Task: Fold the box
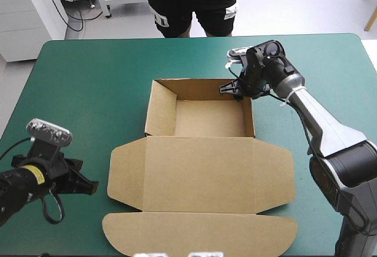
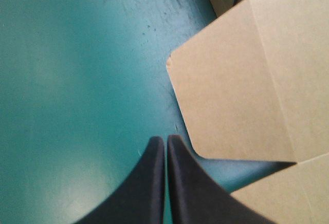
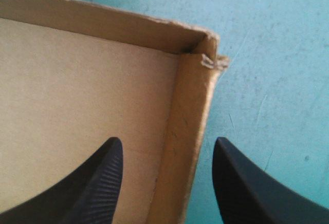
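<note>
Hovering at the lower left of the frame, your left gripper (image 1: 87, 186), its two broad black fin-shaped fingers pressed into a single point and holding nothing, sits over the teal-green table cover (image 1: 88, 86), just beside the left side flap of the brown cardboard box (image 1: 200, 174). The box lies mid-table as an open tray with its lid flat toward you, and the lid's rounded front flap (image 1: 200, 233) is close to the near edge at the bottom of the frame. At the tray's far right corner, upper right of centre, your right gripper (image 1: 232, 89) stands wide, one finger inside the right wall (image 3: 187, 131) and one outside, gripping nothing. That corner looks frayed. A hard pinch or sideways pull there would likely untuck the wall or tear it. A nudge from the pointed left fingers could slide the whole sheet rightward instead of lifting the flap. Room is generous left of the box and beyond it, slimmer along the near edge.
</note>
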`<action>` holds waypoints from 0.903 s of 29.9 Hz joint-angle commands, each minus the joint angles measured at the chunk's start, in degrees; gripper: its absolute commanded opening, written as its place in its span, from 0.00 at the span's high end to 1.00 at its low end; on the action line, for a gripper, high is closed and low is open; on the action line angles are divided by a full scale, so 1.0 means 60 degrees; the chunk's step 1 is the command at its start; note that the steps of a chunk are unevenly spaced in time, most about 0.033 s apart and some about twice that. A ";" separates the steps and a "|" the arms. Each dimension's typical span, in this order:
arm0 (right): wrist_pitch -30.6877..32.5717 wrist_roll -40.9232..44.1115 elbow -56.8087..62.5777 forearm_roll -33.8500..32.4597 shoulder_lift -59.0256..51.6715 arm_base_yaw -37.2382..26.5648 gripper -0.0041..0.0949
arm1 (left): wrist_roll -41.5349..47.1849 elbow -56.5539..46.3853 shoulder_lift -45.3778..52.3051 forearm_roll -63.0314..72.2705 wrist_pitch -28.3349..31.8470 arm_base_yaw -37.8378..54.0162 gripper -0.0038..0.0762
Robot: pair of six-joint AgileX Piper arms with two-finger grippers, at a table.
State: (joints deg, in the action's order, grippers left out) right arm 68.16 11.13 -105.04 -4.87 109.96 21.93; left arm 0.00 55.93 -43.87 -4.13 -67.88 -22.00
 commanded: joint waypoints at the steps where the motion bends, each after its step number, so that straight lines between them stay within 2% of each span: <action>1: -0.0193 -0.0005 0.0310 0.0008 -0.0479 -0.0190 0.46 | 0.0060 -0.0846 0.0845 0.0209 0.0623 -0.0034 0.96; 6: -0.0283 -0.0005 0.0848 0.0401 -0.0455 -0.0198 0.46 | 0.0060 -0.2295 0.1931 0.0348 0.0752 -0.0034 0.96; 12: -0.0282 -0.0018 0.0872 0.0346 -0.0449 -0.0198 0.48 | 0.0099 -0.3794 0.3151 0.0631 0.1099 -0.0034 0.96; 14: -0.0301 -0.0018 0.0872 0.0364 -0.0427 -0.0198 0.55 | 0.0099 -0.4131 0.3463 0.0760 0.1119 -0.0034 0.96; 18: -0.0192 -0.0018 0.0892 0.0405 -0.0242 -0.0198 0.76 | 0.0127 -0.4316 0.3856 0.0798 0.1496 -0.0034 0.96; 21: -0.0192 -0.0018 0.0925 0.0594 -0.0102 -0.0198 0.88 | 0.0159 -0.4316 0.3924 0.0798 0.1495 -0.0034 0.96; 24: -0.0192 -0.0018 0.0925 0.0702 -0.0086 -0.0198 0.95 | 0.0141 -0.4316 0.3924 0.0811 0.1283 -0.0034 0.96; 27: -0.0192 -0.0018 0.0908 0.0638 -0.0123 -0.0288 0.98 | 0.0141 -0.4316 0.3941 0.0819 0.1283 -0.0034 0.96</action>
State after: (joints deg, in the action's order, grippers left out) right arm 67.19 11.84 -98.18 -0.99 112.39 20.87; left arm 0.37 28.69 -19.81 0.00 -62.53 -22.00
